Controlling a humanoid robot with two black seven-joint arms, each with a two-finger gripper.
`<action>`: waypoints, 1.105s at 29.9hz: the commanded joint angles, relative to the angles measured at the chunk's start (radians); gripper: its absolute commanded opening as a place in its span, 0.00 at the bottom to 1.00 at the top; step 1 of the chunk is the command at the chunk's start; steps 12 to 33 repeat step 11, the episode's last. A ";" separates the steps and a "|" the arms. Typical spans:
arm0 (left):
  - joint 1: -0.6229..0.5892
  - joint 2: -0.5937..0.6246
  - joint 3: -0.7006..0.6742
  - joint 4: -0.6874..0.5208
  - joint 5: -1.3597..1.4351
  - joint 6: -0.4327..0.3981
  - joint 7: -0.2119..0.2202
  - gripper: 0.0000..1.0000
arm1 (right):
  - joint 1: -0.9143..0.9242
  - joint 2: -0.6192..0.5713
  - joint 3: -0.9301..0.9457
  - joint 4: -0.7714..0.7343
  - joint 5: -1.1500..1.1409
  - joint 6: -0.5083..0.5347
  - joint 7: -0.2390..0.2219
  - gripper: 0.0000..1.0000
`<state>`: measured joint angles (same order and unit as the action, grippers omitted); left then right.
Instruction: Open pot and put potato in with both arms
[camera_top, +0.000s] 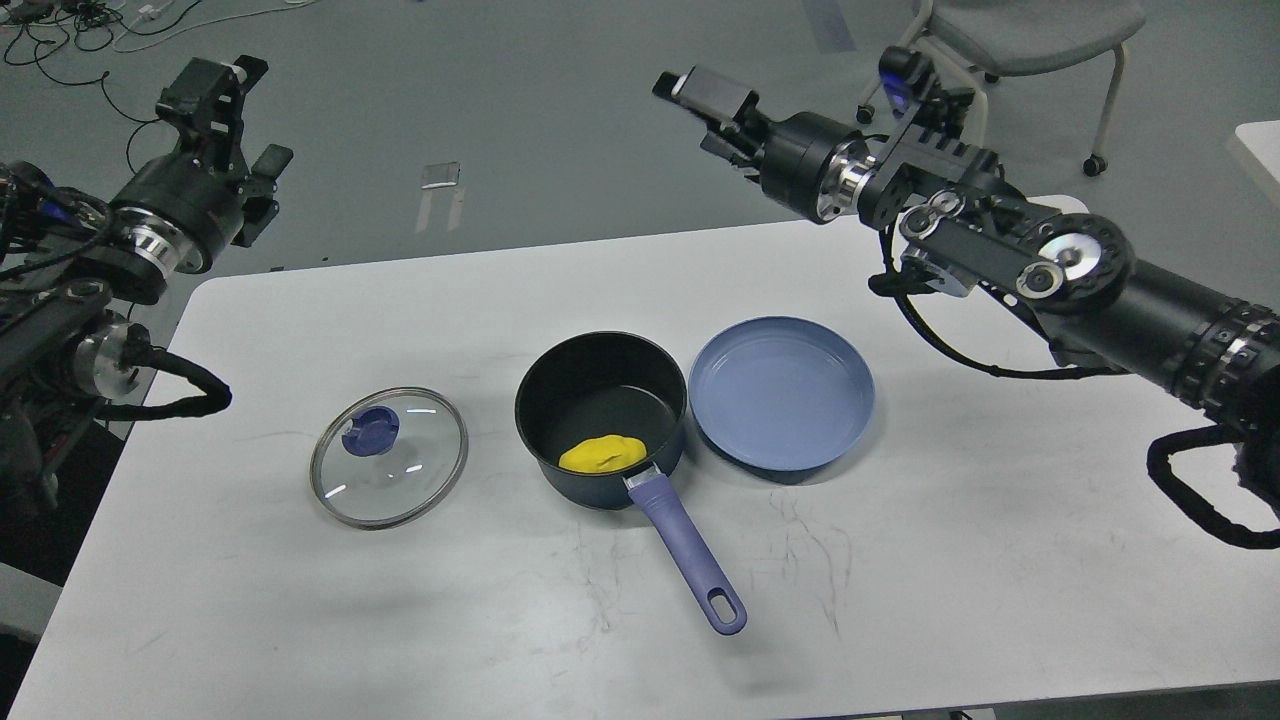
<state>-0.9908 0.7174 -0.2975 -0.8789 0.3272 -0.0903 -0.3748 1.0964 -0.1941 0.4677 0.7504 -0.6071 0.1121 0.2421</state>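
Note:
The dark blue pot (600, 405) stands open in the middle of the white table, its purple handle (690, 550) pointing toward me. The yellow potato (603, 455) lies inside it, by the near wall. The glass lid (389, 457) with its purple knob lies flat on the table, left of the pot. My right gripper (715, 115) is raised high above the table's far edge, behind the pot, open and empty. My left gripper (215, 90) is held up off the table's far left corner, holding nothing; its fingers are wide open.
A shallow round blue plate (781, 395) sits right beside the pot on its right. A wheeled chair (1010, 40) stands on the floor behind the table. Cables lie on the floor at the far left.

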 joint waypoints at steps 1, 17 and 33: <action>0.007 -0.016 0.000 0.000 -0.003 0.004 -0.001 0.98 | -0.035 -0.050 0.136 -0.003 0.209 0.062 -0.076 1.00; 0.015 -0.021 -0.002 0.000 -0.023 0.004 -0.001 0.98 | -0.185 -0.088 0.319 0.006 0.257 0.149 -0.090 1.00; 0.015 -0.021 -0.002 0.000 -0.023 0.004 -0.001 0.98 | -0.185 -0.088 0.319 0.006 0.257 0.149 -0.090 1.00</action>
